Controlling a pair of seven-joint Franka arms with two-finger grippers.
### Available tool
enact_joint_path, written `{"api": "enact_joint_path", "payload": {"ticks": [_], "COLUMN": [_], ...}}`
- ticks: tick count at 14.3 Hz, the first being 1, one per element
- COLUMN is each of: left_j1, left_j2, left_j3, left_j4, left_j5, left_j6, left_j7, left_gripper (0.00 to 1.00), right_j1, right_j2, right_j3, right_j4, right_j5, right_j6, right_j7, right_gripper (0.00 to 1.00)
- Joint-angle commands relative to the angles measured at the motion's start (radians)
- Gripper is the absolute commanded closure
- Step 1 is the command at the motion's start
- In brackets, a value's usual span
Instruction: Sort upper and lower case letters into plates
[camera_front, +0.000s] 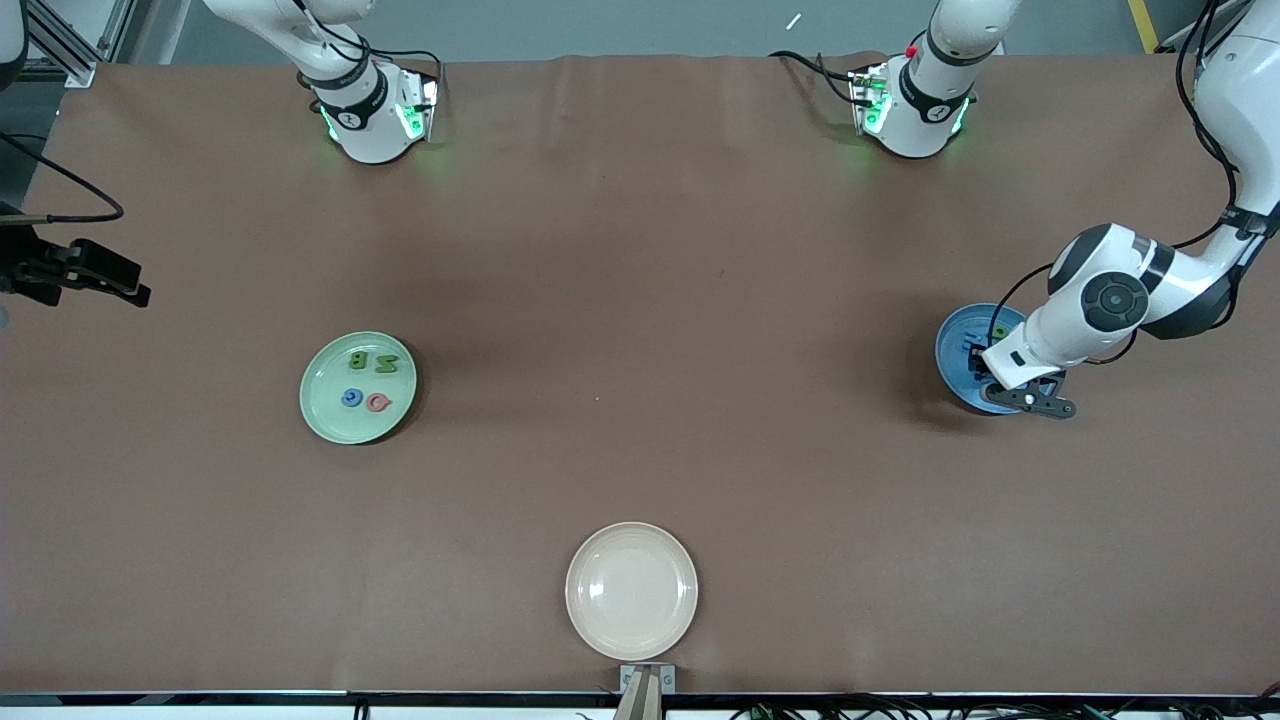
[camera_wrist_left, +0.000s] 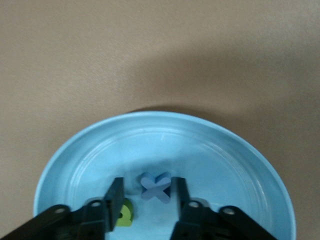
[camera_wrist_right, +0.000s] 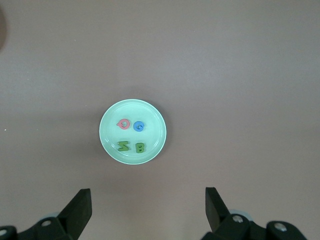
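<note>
While a cream plate (camera_front: 631, 590) sits nearest the front camera at the table's middle, the green plate (camera_front: 358, 387) lies farther off toward the right arm's end, holding the blue G (camera_front: 351, 398), pink Q (camera_front: 377, 402), green B (camera_front: 359, 360) and green N (camera_front: 385, 364). The blue plate (camera_front: 955, 352) lies toward the left arm's end. The left gripper (camera_wrist_left: 147, 192) hangs low in it, fingers parted around the blue x (camera_wrist_left: 155, 186), a green letter (camera_wrist_left: 125, 215) just beside. The right gripper (camera_wrist_right: 147, 207) waits high over the green plate, fingers spread wide, holding nothing.
</note>
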Motion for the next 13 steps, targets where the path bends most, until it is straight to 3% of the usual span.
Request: {"api": "enact_joint_path", "payload": {"ticks": [1, 6, 8, 10, 13], "left_j1": [0.010, 0.134, 0.159, 0.185, 0.194], "left_j2": [-0.006, -0.009, -0.011, -0.011, -0.011], "left_j3": [-0.035, -0.188, -0.204, -0.260, -0.279], "left_j4": [0.016, 0.035, 0.073, 0.090, 0.145], "left_j5": [-0.002, -0.064, -0.067, -0.085, -0.097], "left_j6": [-0.004, -0.024, -0.025, -0.128, -0.219], "left_j7": [0.017, 0.109, 0.114, 0.123, 0.128], "left_gripper": [0.00, 0.00, 0.00, 0.00, 0.00], "right_j1": [-0.007, -0.010, -0.006, -0.006, -0.007], "right_j2": [0.014, 0.008, 0.000, -0.001, -0.009], "right_j3": [0.006, 0.005, 0.006, 0.008, 0.006], "right_j4": [0.027, 0.021, 0.016, 0.015, 0.007], "right_j5": [0.000, 0.001, 0.000, 0.001, 0.009], "right_j6": [-0.017, -0.072, -0.073, -0.089, -0.090], "right_j7": [0.001, 0.006, 0.004, 0.006, 0.003], "right_gripper": [0.00, 0.00, 0.00, 0.00, 0.00]}}
